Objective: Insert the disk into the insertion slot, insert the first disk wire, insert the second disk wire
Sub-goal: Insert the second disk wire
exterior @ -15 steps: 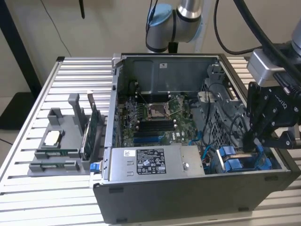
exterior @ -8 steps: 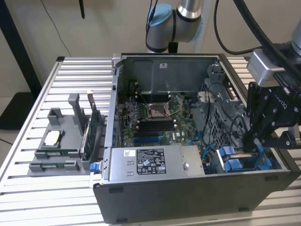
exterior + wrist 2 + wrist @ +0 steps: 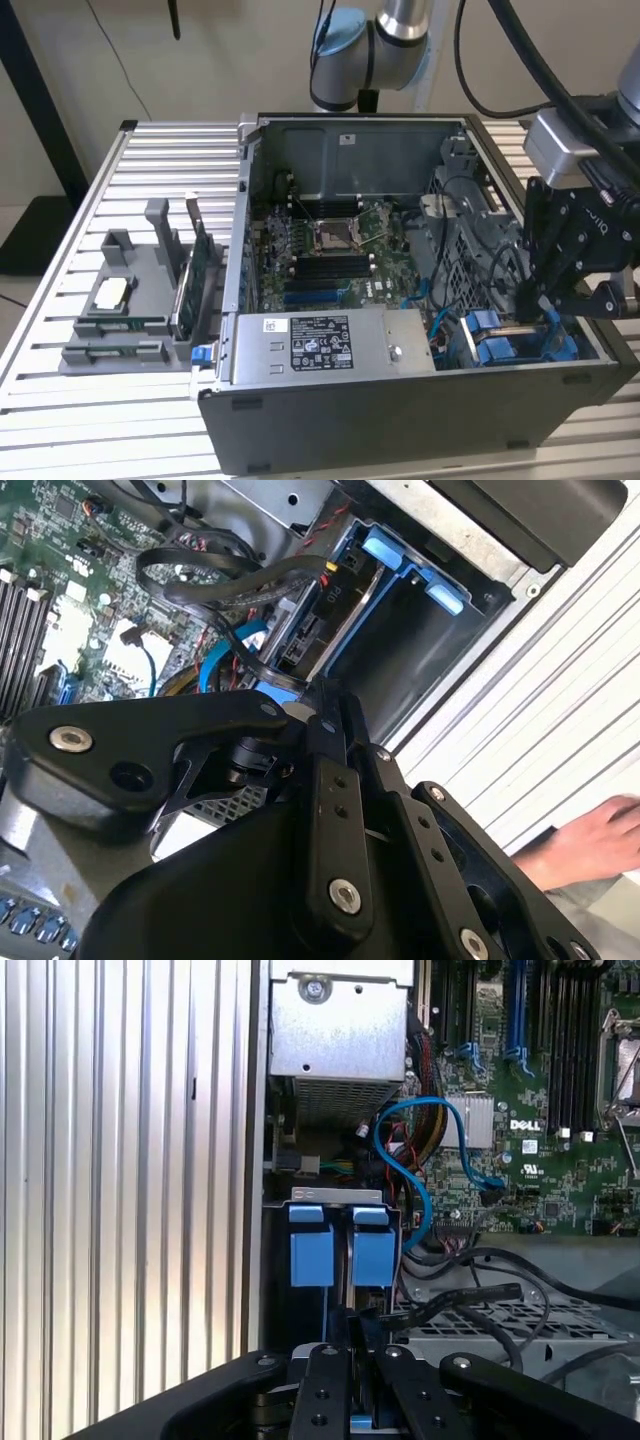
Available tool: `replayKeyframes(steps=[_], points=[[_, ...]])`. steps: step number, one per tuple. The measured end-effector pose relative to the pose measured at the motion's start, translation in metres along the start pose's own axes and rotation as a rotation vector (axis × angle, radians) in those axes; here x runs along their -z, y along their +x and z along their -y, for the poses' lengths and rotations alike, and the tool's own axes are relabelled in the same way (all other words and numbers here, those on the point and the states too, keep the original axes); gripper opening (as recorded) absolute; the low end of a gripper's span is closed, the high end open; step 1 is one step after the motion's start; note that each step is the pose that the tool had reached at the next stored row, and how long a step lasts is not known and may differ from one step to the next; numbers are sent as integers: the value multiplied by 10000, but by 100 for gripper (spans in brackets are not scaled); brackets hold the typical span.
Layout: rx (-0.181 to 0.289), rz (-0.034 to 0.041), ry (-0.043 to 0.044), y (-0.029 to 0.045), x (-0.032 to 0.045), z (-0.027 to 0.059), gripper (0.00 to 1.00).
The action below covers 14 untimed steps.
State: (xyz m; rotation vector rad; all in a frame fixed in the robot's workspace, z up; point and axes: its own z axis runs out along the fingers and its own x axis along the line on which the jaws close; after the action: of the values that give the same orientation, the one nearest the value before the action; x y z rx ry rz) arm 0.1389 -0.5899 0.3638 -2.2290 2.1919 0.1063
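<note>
- exterior view: the gripper (image 3: 545, 305) hangs low inside the open computer case (image 3: 330, 425), down at about 4 o'clock in the picture, right over the blue drive bay. it is there because that is where the disk goes.
- the disk (image 3: 510, 345) in its blue carrier sits in the slot at that corner of the case, so it looks like it is already in.
- in the first wrist view, two blue handle tabs (image 3: 312, 1245) stand side by side at about 12 o'clock from the jaws. they stick out so the carrier can be pushed or pulled.
- black wires (image 3: 470, 1305) lie loose just beside the bay, near enough to reach the disk.
- i cannot tell if the jaws are open or closed, or if they hold a wire.
- the case rests on a ribbed metal table (image 3: 150, 150).
- in the second wrist view, a person's hand (image 3: 590, 845) rests on the table at 4 o'clock, well apart from the bay.
</note>
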Motion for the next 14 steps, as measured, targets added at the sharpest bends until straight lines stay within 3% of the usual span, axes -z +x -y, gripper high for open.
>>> replayKeyframes(steps=[2,6,8,10,14], points=[[7,181,3,0,-13,1,16],[33,872,14,1,-20,2,16],[44,1104,17,6,-26,12,16],[49,1254,20,17,-37,22,16],[51,1333,21,49,-93,40,16]])
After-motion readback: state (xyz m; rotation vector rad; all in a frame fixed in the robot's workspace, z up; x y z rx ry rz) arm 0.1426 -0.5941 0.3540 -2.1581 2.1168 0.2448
